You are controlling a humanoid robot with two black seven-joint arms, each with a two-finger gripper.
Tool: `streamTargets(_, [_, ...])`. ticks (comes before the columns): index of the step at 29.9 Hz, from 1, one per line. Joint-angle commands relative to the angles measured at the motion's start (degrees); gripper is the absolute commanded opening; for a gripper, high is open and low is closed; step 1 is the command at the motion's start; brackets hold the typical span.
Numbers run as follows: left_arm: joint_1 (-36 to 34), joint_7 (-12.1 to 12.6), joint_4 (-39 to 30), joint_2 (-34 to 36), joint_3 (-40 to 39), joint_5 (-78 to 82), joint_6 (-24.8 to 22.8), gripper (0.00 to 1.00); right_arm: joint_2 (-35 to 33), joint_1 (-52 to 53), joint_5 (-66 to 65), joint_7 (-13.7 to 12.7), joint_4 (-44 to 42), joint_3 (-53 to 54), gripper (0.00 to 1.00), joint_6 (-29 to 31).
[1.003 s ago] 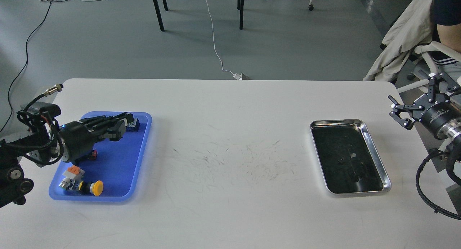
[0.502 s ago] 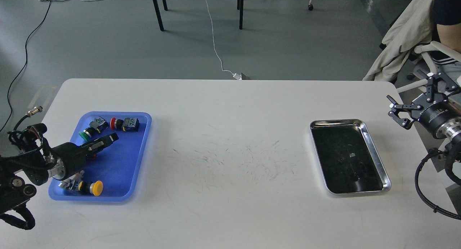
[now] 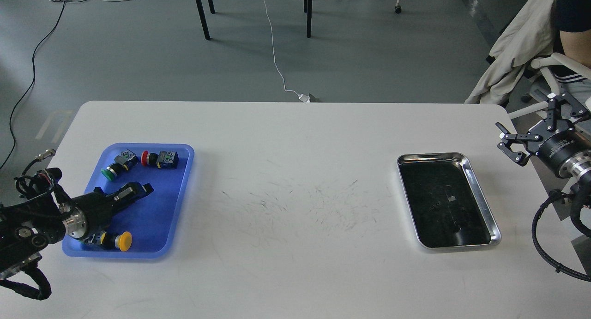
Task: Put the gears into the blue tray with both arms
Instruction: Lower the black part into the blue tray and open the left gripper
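The blue tray (image 3: 154, 217) lies on the left of the white table. It holds push-button switches: a green one (image 3: 110, 173), a red one (image 3: 146, 158) and a yellow one (image 3: 123, 241). My left gripper (image 3: 138, 189) hovers low over the tray's middle, pointing right. Its dark fingers are partly open and I cannot tell whether they hold anything. My right gripper (image 3: 527, 118) is off the table's right edge, up and right of the steel tray (image 3: 478, 183), with its fingers spread wide and empty. No gears can be made out; the steel tray's dark bottom shows only faint small marks.
A person sits on a chair (image 3: 549, 65) draped with a beige coat, close behind my right arm. Beyond the table are black furniture legs (image 3: 202, 14) and a white floor cable (image 3: 277, 65). The table's middle (image 3: 295, 199) bears only scuff marks.
My left arm has drawn back toward the lower left from the tray's far end, uncovering the green and red switches. The right arm has barely moved.
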Motion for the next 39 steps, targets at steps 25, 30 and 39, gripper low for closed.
streamTargets(25, [-2.13,0.78,0.62,0.41,-0.5,-1.21,-0.34,0.97,0.18,0.29,0.0,-0.01,-0.09,0.02,0.97,0.0])
streamTargets(30, [-2.13,0.78,0.54,0.5,-0.5,-1.21,-1.65,0.98,0.18,0.2,0.0,-0.01,-0.09,-0.07,0.97,0.0])
streamTargets(39, [-2.13,0.78,0.54,0.41,-0.58,-1.3,-1.74,0.98,0.18,0.29,0.0,-0.01,-0.09,-0.07,0.97,0.0])
